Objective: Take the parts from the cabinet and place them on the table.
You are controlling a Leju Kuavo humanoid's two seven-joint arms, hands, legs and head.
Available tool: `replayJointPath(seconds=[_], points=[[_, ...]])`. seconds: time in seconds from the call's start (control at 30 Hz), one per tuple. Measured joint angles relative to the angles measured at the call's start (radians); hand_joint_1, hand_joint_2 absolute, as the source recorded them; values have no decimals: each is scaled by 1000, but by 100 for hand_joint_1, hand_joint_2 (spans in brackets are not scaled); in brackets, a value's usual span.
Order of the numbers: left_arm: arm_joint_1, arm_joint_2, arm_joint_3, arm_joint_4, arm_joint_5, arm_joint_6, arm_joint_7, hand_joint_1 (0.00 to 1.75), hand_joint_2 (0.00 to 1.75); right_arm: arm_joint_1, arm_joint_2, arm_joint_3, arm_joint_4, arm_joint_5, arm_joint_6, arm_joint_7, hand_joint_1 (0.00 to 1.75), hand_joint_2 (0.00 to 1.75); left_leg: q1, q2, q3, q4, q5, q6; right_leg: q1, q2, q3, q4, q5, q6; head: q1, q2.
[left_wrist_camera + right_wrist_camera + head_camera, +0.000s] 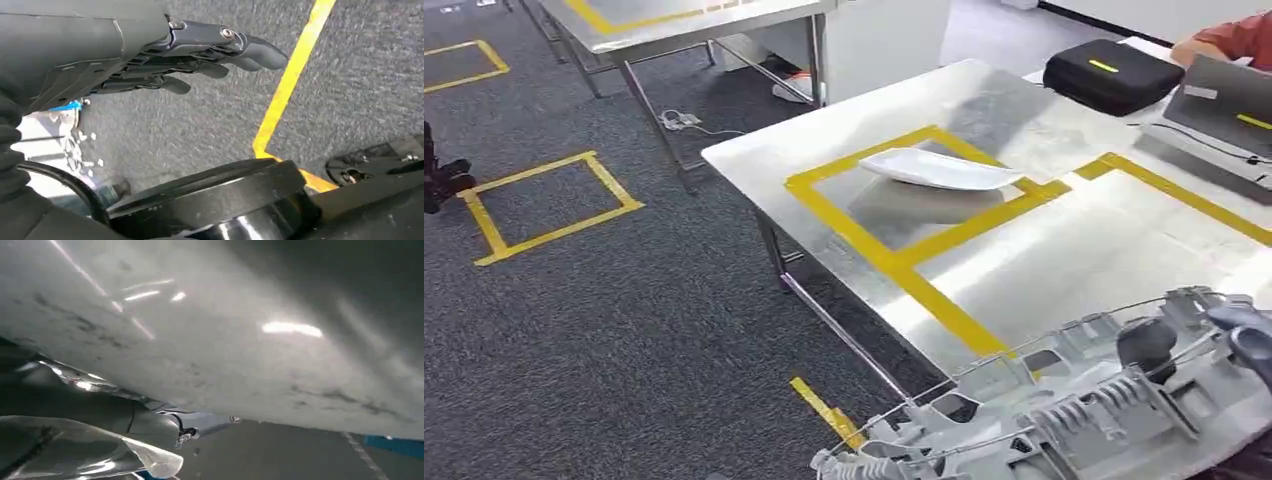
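A large grey moulded part (1064,410) with ribs and thin wires hangs over the near corner of the steel table (1044,270). My right hand (1236,338) grips its right end with dark fingers (1146,345) over its top. In the right wrist view the part's smooth grey underside (225,340) is right up against the camera, with my right hand (150,422) beneath it. A white curved part (939,170) lies on the table inside a yellow taped square. My left hand (200,55) hangs over the carpet, fingers apart and holding nothing.
A black case (1112,72) and a grey laptop (1224,105) sit at the table's far right, where a person's orange sleeve (1239,35) reaches in. A second steel table (674,25) stands behind. Yellow tape squares (549,205) mark the carpet at left.
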Motion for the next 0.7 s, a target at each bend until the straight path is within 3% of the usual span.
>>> replayJointPath(seconds=[0.03,0.07,0.13,0.17,0.2,0.27,0.3,0.33,0.37,0.43,0.47,0.5,0.53,0.57,0.6,0.63,0.67,0.7], points=[[2,0,-1,0,0,0,0,0,175,-6,-5,0,0,0,0,0,175,175,-1,12,-1,-1,2,3,0,-40,-26,58,-37,5,7,0],[5,1,-2,0,0,0,0,0,175,-7,-7,0,0,2,0,0,175,175,-2,27,-3,0,1,4,-1,-59,-63,140,-77,11,8,0],[5,3,-2,0,0,0,0,0,175,-7,-11,0,-1,6,0,0,175,175,-5,57,-6,0,0,5,-6,-68,-125,277,-127,18,7,0],[5,4,-3,0,0,0,0,0,175,-6,-13,0,-1,8,0,0,175,175,-5,70,-5,1,-1,5,-7,-69,-125,283,-118,21,7,0],[5,4,-3,0,0,0,0,0,175,-7,-14,0,-2,11,0,0,175,175,-5,84,-4,1,-2,4,-8,-73,-100,244,-90,22,7,0],[4,4,-3,0,0,0,0,0,175,-7,-16,0,-5,16,0,0,175,175,-4,106,2,1,-7,-1,-9,-101,4,63,-11,22,7,0],[3,5,-3,0,0,0,0,0,175,-8,-16,0,-7,18,0,0,175,175,-8,114,6,2,-11,-6,-5,-149,45,-19,-9,19,7,0],[4,6,-3,0,0,1,0,0,175,-11,-17,0,-8,18,0,0,175,175,-16,121,4,7,-16,-12,4,-170,62,-30,-17,5,8,0],[5,6,-4,0,0,1,0,0,175,-11,-17,0,-9,19,0,0,175,175,-17,128,5,6,-16,-15,4,-151,58,-27,-15,-6,5,0],[3,7,-4,0,0,2,0,0,175,-11,-18,0,-10,23,0,0,175,175,-17,149,10,5,-17,-21,6,-129,52,-26,-15,-16,7,0],[1,7,-4,0,0,5,0,0,175,-11,-18,0,-14,25,0,0,175,175,-16,156,12,6,-25,-28,0,-116,56,-33,-12,-23,7,0],[0,8,-5,0,0,5,0,0,175,-12,-18,0,-16,28,0,0,175,175,-11,108,10,21,-39,-36,-3,-107,58,-35,-9,-29,5,0],[3,7,-5,0,0,5,0,0,175,-15,-18,0,-16,29,0,0,175,175,-8,65,-11,70,-71,-39,-5,-96,58,-35,-9,-35,-1,0],[4,7,-5,0,2,5,-1,0,175,-16,-18,0,-16,30,0,0,175,175,-6,43,-47,151,-112,-41,-5,-84,57,-35,-8,-39,-1,0],[0,9,-4,0,5,5,-2,0,175,-16,-18,0,-16,31,0,0,175,175,-6,36,-88,240,-150,-43,-4,-71,57,-35,-8,-40,-1,0],[-6,10,-4,0,5,3,-2,0,175,-16,-18,0,-16,33,0,0,175,175,-7,34,-117,304,-170,-44,-4,-59,58,-34,-8,-40,-2,0],[-11,10,-4,0,5,-3,-2,0,175,-16,-18,0,-16,36,0,0,175,175,-7,33,-130,332,-166,-43,-3,-44,59,-34,-8,-40,-1,0],[-12,11,-4,0,4,-8,-2,0,175,-16,-18,0,-16,37,0,0,175,175,-7,33,-120,308,-134,-40,-2,-28,61,-34,-8,-40,-1,0]])
